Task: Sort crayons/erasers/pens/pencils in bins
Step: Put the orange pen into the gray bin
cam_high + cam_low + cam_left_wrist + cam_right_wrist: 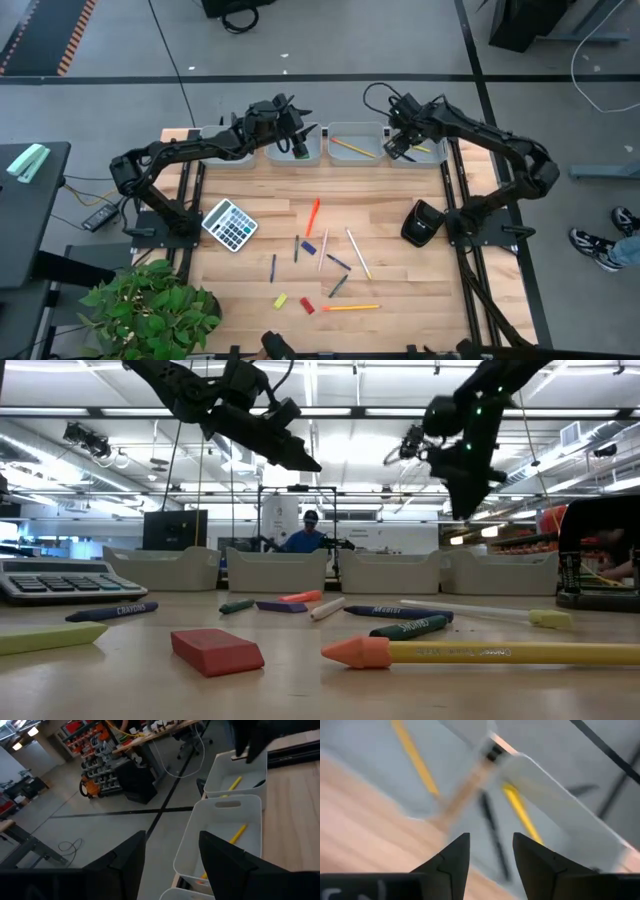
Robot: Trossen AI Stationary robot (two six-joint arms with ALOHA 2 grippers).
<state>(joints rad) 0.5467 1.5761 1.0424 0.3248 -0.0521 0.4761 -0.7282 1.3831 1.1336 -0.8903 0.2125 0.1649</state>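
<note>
High view first: the bins (352,146) sit in a row along the table's far edge, and a yellow pencil (351,147) lies slantwise in the third one, long axis running corner to corner. More pencils (357,252) lie loose mid-table, mostly pointing near-to-far. The right gripper (398,148) hangs over the rightmost bin, arm bent in from the right side — fingers spread, holding nothing. The left gripper (299,150) reaches across to the second bin, likewise spread and empty.

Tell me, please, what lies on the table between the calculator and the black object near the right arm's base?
In the high view, between calculator and black object lie scattered crayons and pencils.
</note>
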